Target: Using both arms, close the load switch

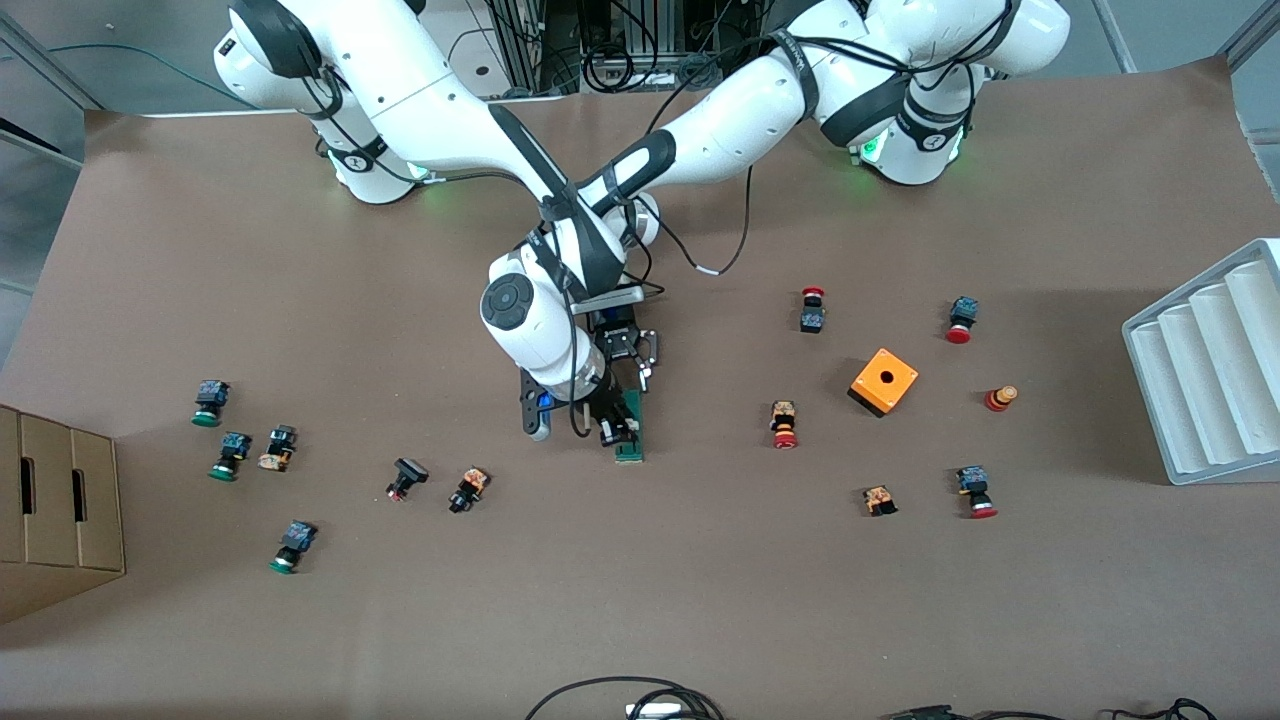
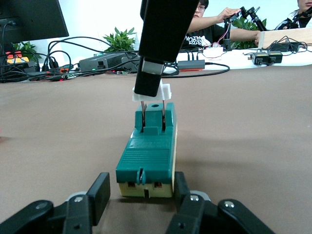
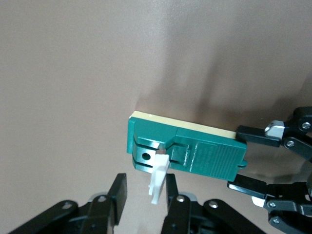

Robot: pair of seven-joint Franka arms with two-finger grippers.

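Note:
The load switch (image 1: 632, 432) is a dark-green block lying flat near the middle of the table. It also shows in the left wrist view (image 2: 148, 151) and the right wrist view (image 3: 195, 151). Its white lever (image 3: 158, 183) stands up from one end. My left gripper (image 2: 140, 187) is open and low at the switch's other end, with its fingers (image 2: 100, 195) on either side of the block. My right gripper (image 3: 144, 192) is open above the lever, which sits between its fingers against one of them. Both hands show over the switch in the front view, left (image 1: 640, 372) and right (image 1: 610, 428).
An orange box with a hole (image 1: 883, 381) and several small red push buttons lie toward the left arm's end. Several green and dark buttons lie toward the right arm's end. A cardboard box (image 1: 55, 510) and a white ridged tray (image 1: 1215, 370) stand at the table's ends.

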